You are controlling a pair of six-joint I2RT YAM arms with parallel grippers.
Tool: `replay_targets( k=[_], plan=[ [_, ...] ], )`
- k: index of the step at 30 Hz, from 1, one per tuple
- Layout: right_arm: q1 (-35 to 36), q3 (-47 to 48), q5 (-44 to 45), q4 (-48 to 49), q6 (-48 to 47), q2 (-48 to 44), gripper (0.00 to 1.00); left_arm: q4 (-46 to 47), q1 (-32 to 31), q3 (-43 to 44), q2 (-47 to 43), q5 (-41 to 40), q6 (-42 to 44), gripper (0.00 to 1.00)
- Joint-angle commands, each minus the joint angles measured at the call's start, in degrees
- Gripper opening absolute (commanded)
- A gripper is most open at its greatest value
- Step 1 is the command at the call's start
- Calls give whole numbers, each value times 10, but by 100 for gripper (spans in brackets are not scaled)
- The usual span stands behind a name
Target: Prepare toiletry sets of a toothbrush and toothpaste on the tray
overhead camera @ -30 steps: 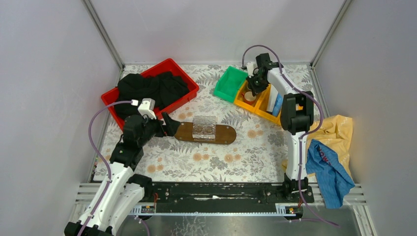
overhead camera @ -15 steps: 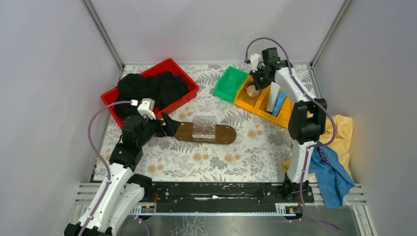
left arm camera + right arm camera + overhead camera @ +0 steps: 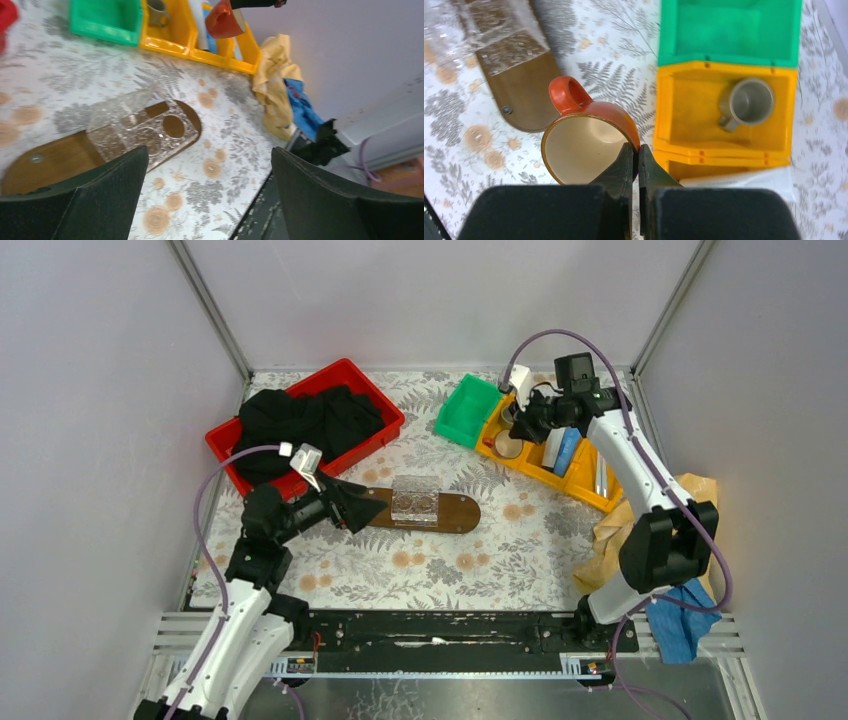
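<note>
The tray is lying mid-table, carrying only the holder. The right gripper, pinching a cup by its rim, is now lifting it out of the yellow bin. The left gripper is hovering, spread, at the tray's end. The toothpaste is lying binned, so no set is started.

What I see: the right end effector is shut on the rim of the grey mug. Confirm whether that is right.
Wrong mug. The right end effector is shut on the rim of the orange-red mug; the grey mug sits free in the yellow bin. The right wrist view shows it.
</note>
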Motion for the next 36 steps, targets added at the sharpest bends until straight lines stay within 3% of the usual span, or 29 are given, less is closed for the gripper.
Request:
replay_targets(
  k=[1,4,8,10,12,17,19,26,36],
  plan=[
    [20,0,-106,-44,-112,-41,0,166,-1,-29,19,102,-118,100],
    [34,11,-121,-90,-143,-40,0,265,-1,-54,38,125,-164,99],
    [64,22,-127,-141,-181,-40,0,490,-9,-102,48,134,-262,95],
    [81,21,-127,-153,-187,-45,0,520,-29,-100,47,120,-254,94],
    [99,22,-129,-165,-189,-48,0,490,-67,-88,47,97,-202,90],
    [154,40,-136,-224,-190,-35,0,270,-189,-29,50,-11,31,80],
    [175,57,-127,-250,-177,-21,0,214,-224,-11,62,-61,81,75],
    [203,162,-120,-364,-135,54,0,172,-301,24,140,-137,135,59],
    [229,195,-73,-384,-70,85,0,139,-343,75,207,-176,162,53]
  ],
)
